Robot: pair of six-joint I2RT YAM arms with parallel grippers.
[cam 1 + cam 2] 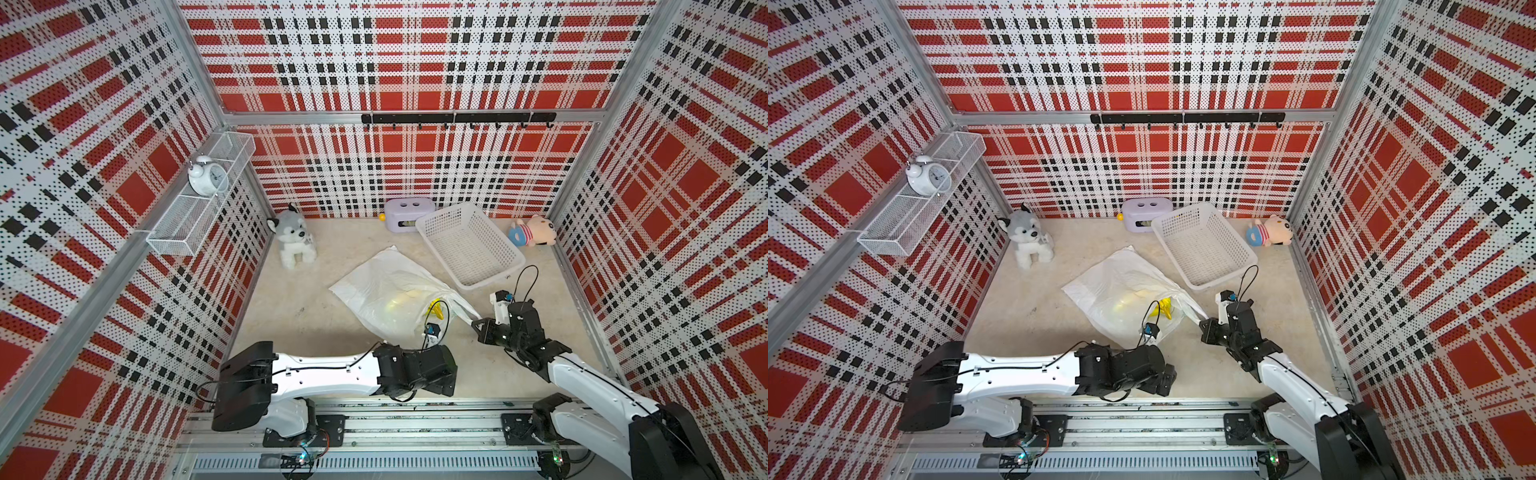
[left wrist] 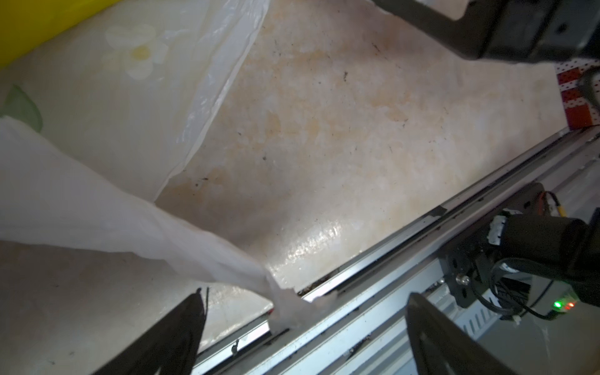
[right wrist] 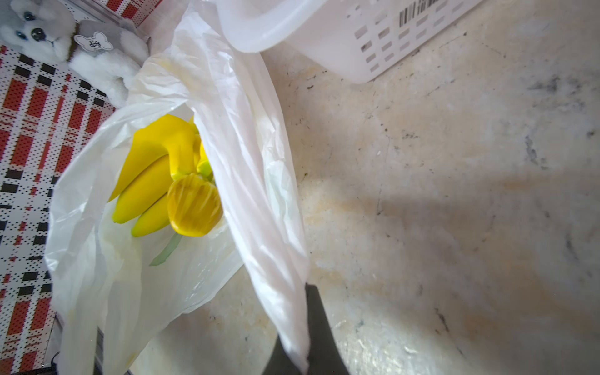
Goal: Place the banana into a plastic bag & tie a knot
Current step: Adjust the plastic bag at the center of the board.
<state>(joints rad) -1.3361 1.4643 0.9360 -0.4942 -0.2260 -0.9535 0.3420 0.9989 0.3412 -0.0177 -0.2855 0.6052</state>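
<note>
Bag, in both top views: the plastic bag point(image 1: 386, 286) lay crumpled on the pale table point(image 1: 299, 307), just in front of the white basket point(image 1: 469, 245), with its mouth turned toward the arms.
Banana, in both top views: the banana point(image 1: 437, 309) sat inside the bag at its mouth, showing bright yellow.
Right gripper, in both top views: the right gripper point(image 1: 477, 323) had its jaws pinched together on one handle strip of the bag, and the strip ran taut from the mouth.
Left arm, in both top views: the left arm point(image 1: 324, 370) lay low along the front rail point(image 1: 415, 415) with its wrist at the bag's near edge. Its jaws could not be made out here.
Back of the table, in a top view: a husky toy point(image 1: 1027, 237), a lilac box point(image 1: 1146, 214) with two holes, a small yellow ball point(image 1: 1120, 216) beside the box, and a pink doll point(image 1: 1271, 230).
Clock, in a top view: an alarm clock point(image 1: 928, 178) stood on a wire shelf point(image 1: 905, 224). Its dial figures were too small to read.
Left gripper, left wrist view: the left gripper point(image 2: 305, 293) had its jaws wide, and the twisted end of a handle strip lay between them, touching neither finger.
Bag print, left wrist view: a pale flower with a yellow centre, and a green leaf.
Right gripper, right wrist view: the dark jaws were closed on the white handle strip.
Banana, right wrist view: it lay within the open mouth, stem end toward the camera.
Basket label, right wrist view: a barcode sticker point(image 3: 422, 9) sat on the basket's wall. The bars were clear but the digits were unreadable.
Toy tag, right wrist view: a bone-shaped tag point(image 3: 94, 43) on the husky toy carried a short dark word, upside down and too blurred to read.
</note>
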